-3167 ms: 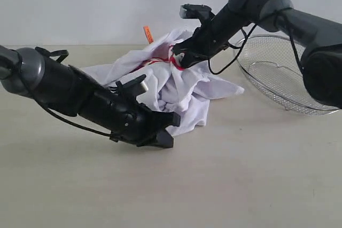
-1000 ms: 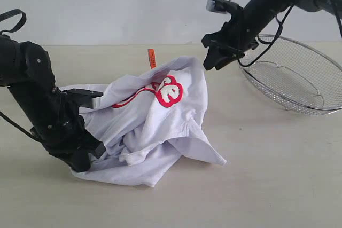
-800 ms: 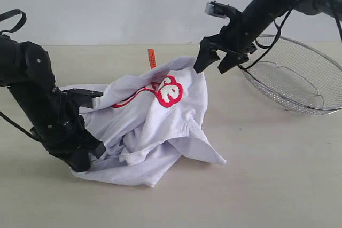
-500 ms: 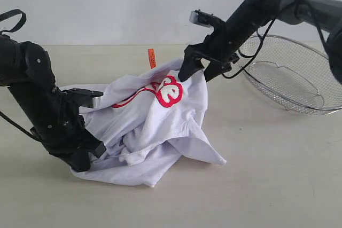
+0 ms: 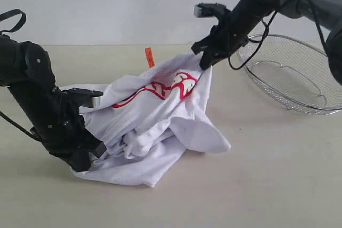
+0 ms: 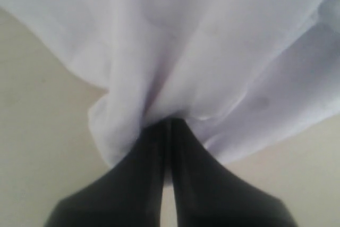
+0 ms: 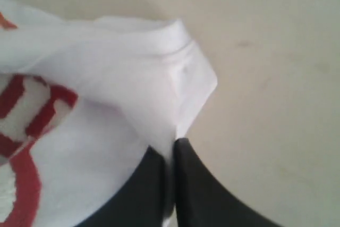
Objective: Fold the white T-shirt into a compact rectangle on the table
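The white T-shirt (image 5: 160, 116) lies crumpled on the table (image 5: 256, 185), its red lettering (image 5: 171, 86) facing up and an orange neck tag (image 5: 149, 57) poking out at the back. My left gripper (image 5: 85, 156) is shut on the shirt's low front-left edge; in the left wrist view its jaws (image 6: 167, 126) pinch a gather of white cloth (image 6: 175, 51). My right gripper (image 5: 206, 60) is shut on the shirt's upper right edge and holds it lifted off the table. The right wrist view shows a seamed hem (image 7: 183, 57) clamped between the right gripper's (image 7: 171, 147) fingers.
A silver wire-mesh basket (image 5: 288, 78) sits at the right rear of the table, close behind my right arm. A pale wall runs along the back.
My right gripper came down open onto the shirt's upper right edge, closed on it and lifted it up and to the right, stretching the lettering. The left arm moved to the left before that.
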`<state>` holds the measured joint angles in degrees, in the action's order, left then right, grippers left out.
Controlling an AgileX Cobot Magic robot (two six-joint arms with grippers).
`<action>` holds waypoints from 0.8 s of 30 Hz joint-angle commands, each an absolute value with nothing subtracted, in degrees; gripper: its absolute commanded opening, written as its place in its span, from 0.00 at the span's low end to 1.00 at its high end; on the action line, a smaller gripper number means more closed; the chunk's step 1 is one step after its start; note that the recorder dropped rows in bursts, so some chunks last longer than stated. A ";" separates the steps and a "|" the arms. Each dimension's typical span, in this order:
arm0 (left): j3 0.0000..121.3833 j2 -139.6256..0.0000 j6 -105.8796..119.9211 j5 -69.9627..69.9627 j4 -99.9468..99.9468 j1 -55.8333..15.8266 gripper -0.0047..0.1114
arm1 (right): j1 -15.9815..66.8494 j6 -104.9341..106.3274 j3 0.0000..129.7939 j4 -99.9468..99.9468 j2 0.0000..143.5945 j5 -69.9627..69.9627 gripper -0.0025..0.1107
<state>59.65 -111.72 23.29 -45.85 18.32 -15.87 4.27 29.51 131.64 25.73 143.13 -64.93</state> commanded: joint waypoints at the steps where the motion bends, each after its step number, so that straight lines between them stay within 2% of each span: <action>1: 59.43 -111.24 23.17 -45.26 18.35 -15.56 0.08 | 2.84 27.68 140.67 20.43 139.95 -59.32 0.02; 9: 59.43 -111.24 23.05 -48.46 15.93 -15.17 0.08 | -0.53 24.67 144.63 17.50 140.29 -49.31 0.02; 13: 59.43 -111.24 21.37 -47.39 14.72 -15.06 0.08 | -0.90 27.82 144.63 20.31 140.92 -61.81 0.02; 18: 59.43 -111.36 19.23 -46.55 13.05 -14.23 0.08 | -0.90 27.96 144.63 25.35 141.23 -67.80 0.06; 21: 59.43 -111.36 17.97 -46.55 11.53 -12.46 0.08 | -0.66 29.50 144.63 30.05 141.48 -69.96 0.23; 24: 59.43 -111.36 17.97 -47.87 11.53 -10.89 0.08 | -0.05 25.92 144.63 30.33 142.49 -69.96 0.55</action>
<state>59.65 -111.49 19.10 -47.10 14.03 -12.35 -0.43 28.14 144.45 29.16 141.76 -69.48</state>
